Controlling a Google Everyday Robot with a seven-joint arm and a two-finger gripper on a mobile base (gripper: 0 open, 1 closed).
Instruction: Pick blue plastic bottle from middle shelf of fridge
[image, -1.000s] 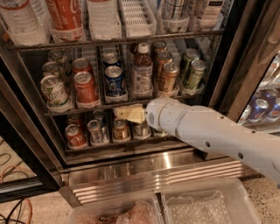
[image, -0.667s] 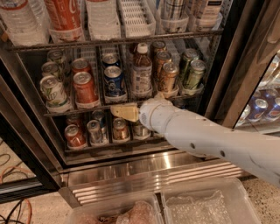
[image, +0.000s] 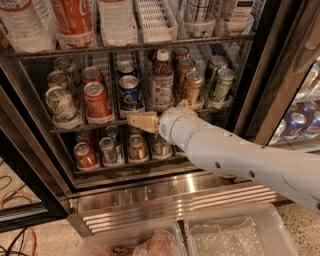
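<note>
The jaws of the gripper (image: 142, 122) show only as one flat tan wedge, so I cannot tell how far they are open; no object is seen held in them. The wedge points to the left and lies across the thin metal front edge of the dark wire middle shelf (image: 95, 123), just below the blue can (image: 130, 92) and apart from it. Behind the wedge, the thick white arm (image: 240, 160) comes in from the lower right corner of the view. The slim blue plastic bottle (image: 161, 80), with a white cap and a bluish-white label, stands upright near the front edge of this shelf, about in the middle of its length. It is between the blue can on its left and the gold can (image: 192, 88) on its right, and it is above and a little right of the gripper, not touching it. A red can (image: 97, 100) and a green can (image: 62, 106) stand toward the left end of the shelf. The ribbed steel base of the large fridge (image: 165, 195) runs below.
</note>
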